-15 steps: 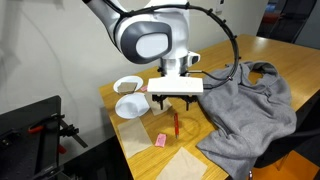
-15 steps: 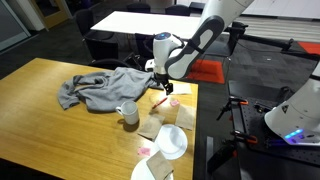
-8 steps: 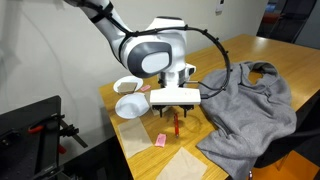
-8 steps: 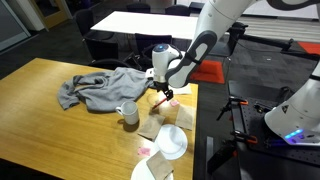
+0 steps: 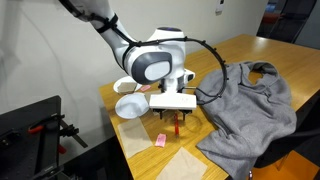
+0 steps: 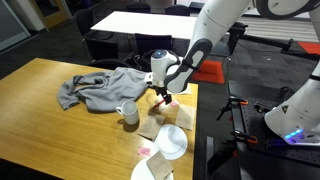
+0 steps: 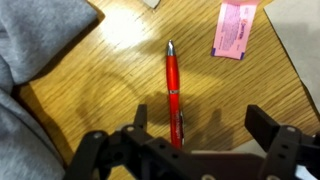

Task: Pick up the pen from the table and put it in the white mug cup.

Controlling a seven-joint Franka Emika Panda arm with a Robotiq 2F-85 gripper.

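**Pen not yet grasped: the whole carry is ahead**

Your hand (image 7: 200,135) hangs low over the pen (image 7: 173,92), wide open and holding nothing. One finger sits on either side of the barrel, and neither touches it. The pen lies flat on the table (image 7: 110,95) close to an edge, near the pink packet (image 7: 237,30). Closing, lifting and dropping it into the white mug cup (image 6: 128,113) — which stands further in from that edge — are all left.

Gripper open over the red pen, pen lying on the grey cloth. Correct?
Not quite. The gripper is open over the red pen, but the pen lies on the bare wooden table, not on the grey cloth, which sits off to one side. The wrist view shows it.
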